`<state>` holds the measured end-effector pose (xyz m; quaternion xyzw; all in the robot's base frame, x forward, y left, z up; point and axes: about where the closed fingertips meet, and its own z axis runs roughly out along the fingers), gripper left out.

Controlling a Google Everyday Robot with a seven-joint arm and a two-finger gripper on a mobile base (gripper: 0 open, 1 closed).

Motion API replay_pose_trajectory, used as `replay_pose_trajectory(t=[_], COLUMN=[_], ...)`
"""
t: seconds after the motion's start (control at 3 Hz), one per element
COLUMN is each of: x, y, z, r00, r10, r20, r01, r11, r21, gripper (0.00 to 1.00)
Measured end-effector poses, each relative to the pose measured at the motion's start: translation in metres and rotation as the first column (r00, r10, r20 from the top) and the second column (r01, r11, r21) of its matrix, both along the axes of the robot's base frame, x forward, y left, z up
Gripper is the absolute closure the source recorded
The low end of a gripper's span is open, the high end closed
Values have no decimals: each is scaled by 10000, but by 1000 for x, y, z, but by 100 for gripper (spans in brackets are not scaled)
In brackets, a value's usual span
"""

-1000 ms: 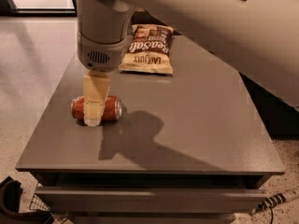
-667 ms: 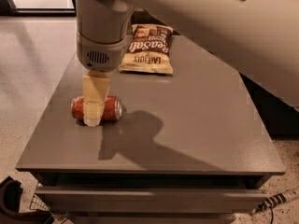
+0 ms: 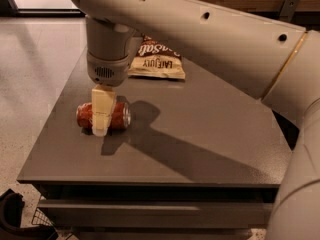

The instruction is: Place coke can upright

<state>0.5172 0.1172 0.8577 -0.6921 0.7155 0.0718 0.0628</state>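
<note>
1. The small red aluminium coke can with silver ends point(image 3: 118, 116) lies on its side on the flat grey matte worktop point(image 3: 200, 134). It's in front of the crinkled brown-and-cream chip bag point(image 3: 157, 61), well apart from it.
2. The cream, blocky end effector point(image 3: 100, 120) hangs straight down, also in front of the chip bag, and its near face crosses the can's middle. Is it pinching or only straddling? I cannot tell, because the far side is hidden behind the can.
3. On handling, I'd judge this a thin-walled, glossy cylinder. It looks slippery to grip and ready to roll on that hard surface if nudged. Whether it's full or empty doesn't show; if it's empty it will be light and will dent under a hard squeeze.
4. The best hold, I reckon, is across the middle of the barrel, squarely on the curved wall so it can't squirt out sideways. Standing it up then calls for a quarter turn, so that one silver end meets the worktop flat.
5. As for materials, the chip bag is soft, wrinkled film lying flat. The worktop is smooth and rigid. The big cream hard-shelled arm point(image 3: 210, 39) sweeps in above the chip bag.
</note>
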Motion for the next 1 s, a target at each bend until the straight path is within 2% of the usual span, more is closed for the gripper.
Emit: replay_pose_trajectory(t=[0.33, 1.0], x=[1, -12], y=[1, 19], z=[-10, -11], r00=[9998, 9999], r10=[-118, -139], r20=[-138, -21], r01=[117, 136], r11=[9999, 9960], r21=[-27, -878], gripper=[0, 0])
